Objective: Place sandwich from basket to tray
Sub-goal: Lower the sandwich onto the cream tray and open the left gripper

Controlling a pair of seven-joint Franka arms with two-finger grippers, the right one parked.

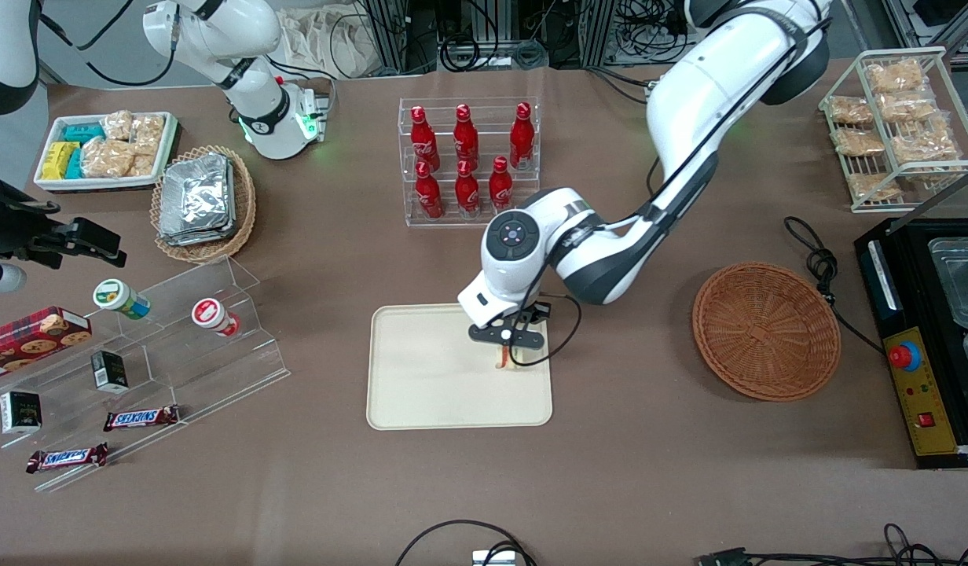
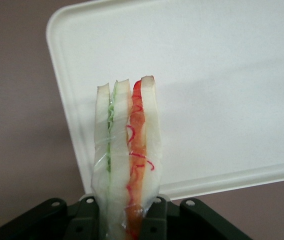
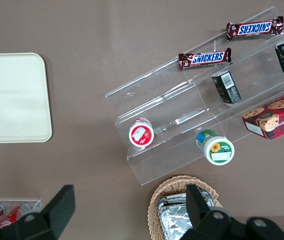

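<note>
**One sandwich clamped over the tray**

Two fingers (image 2: 149,220) of the left arm's gripper (image 1: 509,351) press in on the sandwich (image 2: 126,155), pinching its wrapped end with bread against each pad. From that grip the wedge stands out with its cut edge showing: pale bread slices, a green layer, an orange-red layer, under clear wrap. No label can be read on the wrap.

Directly under the fingers lies the cream tray (image 1: 421,385); in the front view the gripper hangs over the tray's edge nearest the working arm's end, the sandwich pointing down at the tray's surface. Whether it touches the tray cannot be told.

Outward toward the working arm's end sits the reddish-brown basket (image 1: 767,330), well apart from the fingers and holding nothing.

Farther from the front camera than the fingers stands a clear rack of red bottles (image 1: 467,161). Toward the parked arm's end, two bars marked SNICKERS (image 1: 141,417) lie on a clear stepped stand (image 1: 240,346).
</note>
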